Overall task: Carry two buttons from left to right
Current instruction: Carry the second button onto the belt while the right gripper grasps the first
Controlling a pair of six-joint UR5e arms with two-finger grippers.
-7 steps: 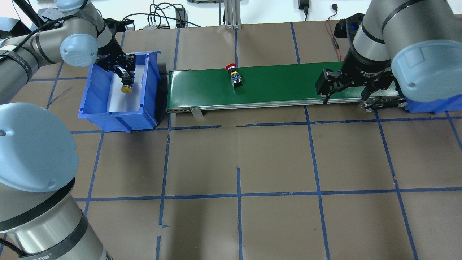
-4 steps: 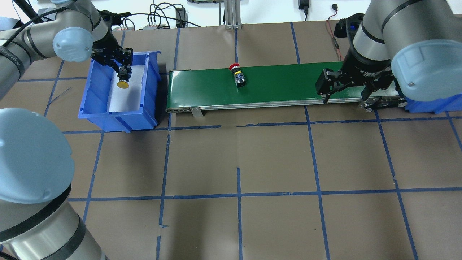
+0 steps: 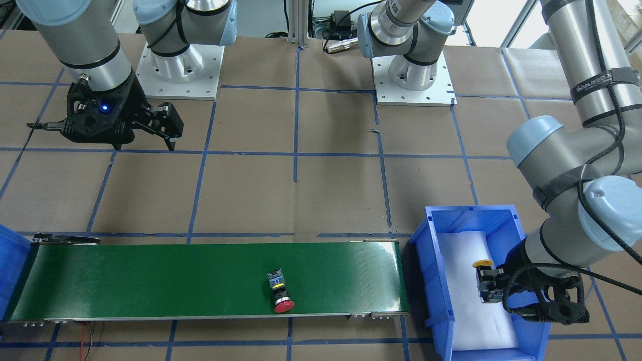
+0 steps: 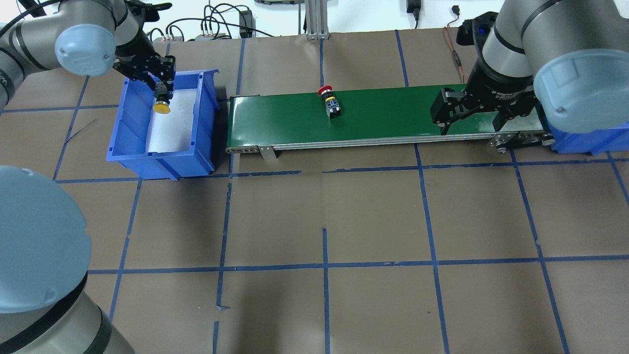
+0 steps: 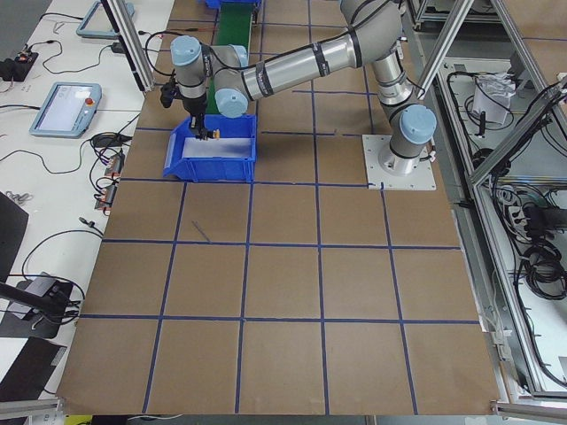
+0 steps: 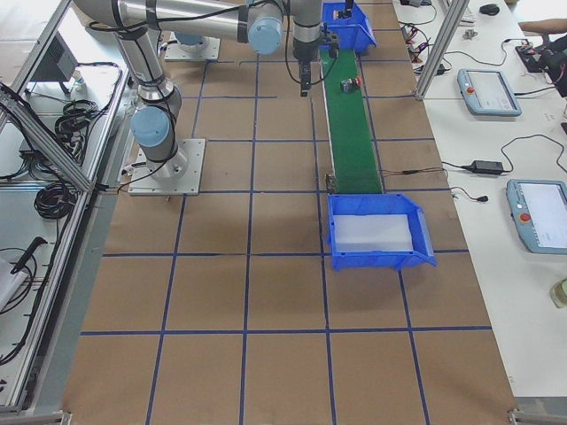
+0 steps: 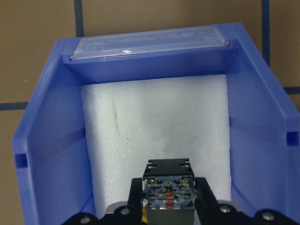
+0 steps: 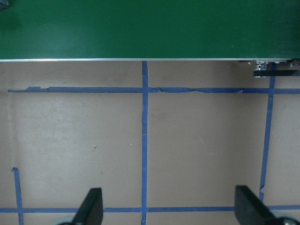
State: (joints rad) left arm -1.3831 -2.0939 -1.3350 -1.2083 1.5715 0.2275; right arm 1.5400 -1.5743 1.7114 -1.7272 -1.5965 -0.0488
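One button [image 4: 330, 103] on conveyor [image 4: 393, 110], other button [image 4: 161, 105] over left bin [image 4: 162, 164]

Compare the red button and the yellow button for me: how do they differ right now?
The red button has a red cap; the yellow button has a yellow one. The red button lies free on its side on the green conveyor belt, while the yellow button is gripped in the left claw over the blue bin. Both have black collars and similar contact blocks.

Red button [image 3: 279, 293] on green belt [image 3: 150, 281]
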